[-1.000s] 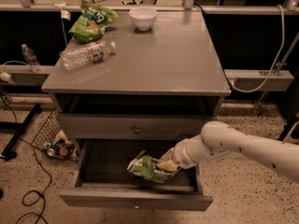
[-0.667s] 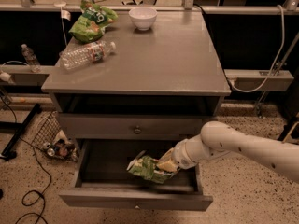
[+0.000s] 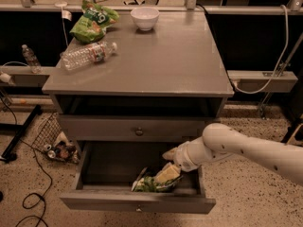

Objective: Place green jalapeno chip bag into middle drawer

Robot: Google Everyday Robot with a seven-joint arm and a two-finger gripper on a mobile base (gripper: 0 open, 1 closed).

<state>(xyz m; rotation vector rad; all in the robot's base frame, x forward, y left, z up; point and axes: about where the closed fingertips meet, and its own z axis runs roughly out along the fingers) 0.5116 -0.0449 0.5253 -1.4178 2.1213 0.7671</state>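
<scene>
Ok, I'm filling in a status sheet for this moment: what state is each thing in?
middle drawer: pulled open.
green jalapeno chip bag: inside the open drawer, near its front.
gripper: down in the drawer, at the bag's upper end.
upper drawer front: shut.
water bottle: capped, on its side on the tabletop.
white bowl: upright, at the tabletop's back.
bright green bag: lying at the back left.

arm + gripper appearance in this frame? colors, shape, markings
Arm: smooth, rounded off-white tubular shell with a few small dark dots along the forearm; no loose cables visible. It narrows through a paler wrist collar to the gripper, a cream-tan end piece over the open middle drawer, at the green jalapeno chip bag.
</scene>
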